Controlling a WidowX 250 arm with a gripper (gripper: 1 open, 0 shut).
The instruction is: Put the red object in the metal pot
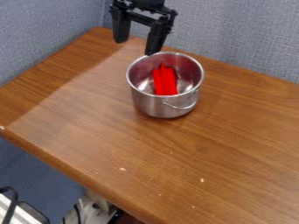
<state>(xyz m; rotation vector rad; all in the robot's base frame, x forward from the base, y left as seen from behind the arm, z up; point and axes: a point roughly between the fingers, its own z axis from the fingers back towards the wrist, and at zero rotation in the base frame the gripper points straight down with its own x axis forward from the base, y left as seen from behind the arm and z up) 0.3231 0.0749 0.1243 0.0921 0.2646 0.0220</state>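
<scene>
1. One small glossy red plastic block [166, 80] lies inside the round shiny steel pot [149, 99] at upper centre of the frame, on the brown wooden counter [93, 114].
2. By the look of things the placing is done; nothing of the task seems left beyond drawing the arm clear.
3. At the top edge of the frame the black claw [139, 33] hangs above the pot's far rim, fingers apart and holding nothing.
4. Nothing but the red block shows inside the pot.
</scene>
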